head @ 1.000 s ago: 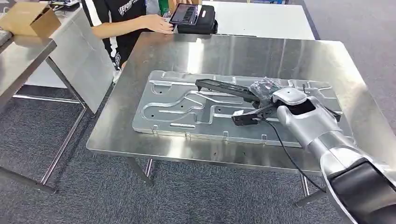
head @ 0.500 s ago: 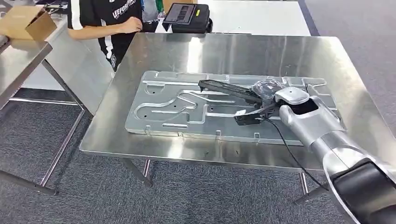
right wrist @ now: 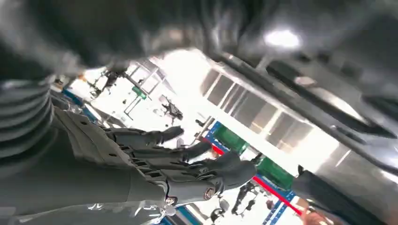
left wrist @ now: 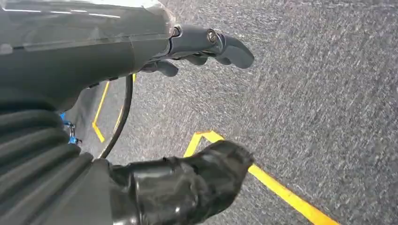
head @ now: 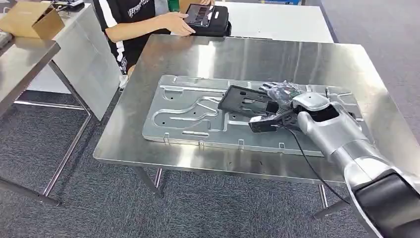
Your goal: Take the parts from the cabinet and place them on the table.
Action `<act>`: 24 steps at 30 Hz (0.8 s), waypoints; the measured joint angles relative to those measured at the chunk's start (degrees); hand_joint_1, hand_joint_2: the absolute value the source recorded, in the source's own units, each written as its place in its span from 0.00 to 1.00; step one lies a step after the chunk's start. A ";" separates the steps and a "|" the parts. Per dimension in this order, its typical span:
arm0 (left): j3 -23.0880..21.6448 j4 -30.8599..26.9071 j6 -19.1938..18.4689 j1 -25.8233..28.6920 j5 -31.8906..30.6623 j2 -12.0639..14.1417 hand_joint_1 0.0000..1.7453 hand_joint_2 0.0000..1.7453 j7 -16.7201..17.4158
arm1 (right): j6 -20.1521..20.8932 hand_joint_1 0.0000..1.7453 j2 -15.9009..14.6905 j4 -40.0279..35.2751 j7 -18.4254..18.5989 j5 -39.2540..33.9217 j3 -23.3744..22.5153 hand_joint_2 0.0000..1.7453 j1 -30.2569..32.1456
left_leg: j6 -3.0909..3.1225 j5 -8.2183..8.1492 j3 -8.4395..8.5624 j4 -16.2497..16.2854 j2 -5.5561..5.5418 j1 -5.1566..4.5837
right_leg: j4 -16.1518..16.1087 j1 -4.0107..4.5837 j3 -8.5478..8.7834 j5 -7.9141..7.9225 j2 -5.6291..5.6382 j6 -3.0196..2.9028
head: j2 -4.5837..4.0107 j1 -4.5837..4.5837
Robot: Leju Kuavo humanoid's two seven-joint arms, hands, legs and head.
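A flat black plastic part lies on the big stamped metal panel that covers the middle of the steel table. My right hand hovers at the part's right end, its fingers stretched out over it. In the right wrist view the right hand has its fingers spread with nothing between them, and the room shows behind them. My left hand hangs over grey carpet, thumb apart from the fingers, holding nothing.
A person stands at the table's far left corner with a hand on a tablet atop a black case. A cardboard box sits on a second steel table at the left. A white table stands behind. Carpet surrounds the tables.
The black part stood on edge in my right hand; now it lies flat on the panel and the fingers have spread. The view swayed a little. The person's hand returned to the tablet.
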 joint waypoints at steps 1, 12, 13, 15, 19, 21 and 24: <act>0.02 0.00 0.00 0.04 0.00 0.02 0.00 0.00 0.07 | 0.02 0.00 -0.02 0.00 0.00 0.00 0.00 0.00 -0.12 | -0.40 -0.30 -0.42 0.50 0.01 -0.36 | -1.24 0.33 0.60 -1.42 0.03 -0.16 | 0.00 0.00; 0.02 0.22 -0.79 0.19 -0.09 0.02 0.00 0.00 -0.28 | 1.84 0.00 -1.22 -0.04 -0.09 0.50 -0.02 0.00 -2.23 | -2.90 -10.15 -7.43 18.58 0.00 0.20 | -2.05 0.07 -0.61 0.75 -0.19 -2.19 | 0.00 -0.04; 0.02 0.22 -0.87 0.18 -0.11 0.00 0.00 0.00 -0.28 | 2.14 0.00 -1.38 -0.07 -0.11 0.50 -0.02 0.00 -2.45 | -2.77 -8.89 -6.39 17.08 0.00 0.20 | -2.05 0.08 -0.73 0.89 -0.19 -2.15 | 0.00 -0.02; 0.02 0.22 -1.03 0.19 -0.09 -0.18 0.00 0.00 -0.28 | 2.25 0.00 -1.66 -0.15 -0.11 0.50 -0.02 0.00 -3.16 | -2.18 -4.05 -0.57 7.03 -0.01 0.17 | -2.05 0.13 -0.76 1.16 -0.14 -1.95 | 0.00 -0.02; 0.02 0.17 -1.38 0.06 0.06 -0.07 0.00 0.00 -0.04 | 2.60 0.00 -2.36 -0.63 -0.19 0.55 -0.02 0.00 -4.87 | -0.89 -2.37 2.62 -0.02 -0.13 -0.63 | -2.20 0.06 -1.32 2.15 -0.15 -0.70 | 0.00 -0.02; 0.02 0.02 -1.77 0.16 0.28 -0.11 0.00 0.00 0.28 | 3.17 0.00 -3.06 -0.83 -0.39 0.63 -0.02 0.00 -5.80 | -0.20 -1.33 2.43 -0.73 -0.07 -0.69 | -2.81 0.01 -1.32 3.03 -0.11 0.22 | 0.00 -0.02; 0.26 -0.74 -2.36 -0.07 0.44 -1.36 0.00 0.00 0.74 | 4.18 0.00 -4.79 -0.96 -1.12 0.72 0.24 0.00 -8.65 | 0.98 0.64 1.10 -1.69 0.34 -0.40 | 3.89 0.01 -3.93 -4.01 0.03 0.38 | 0.00 -0.02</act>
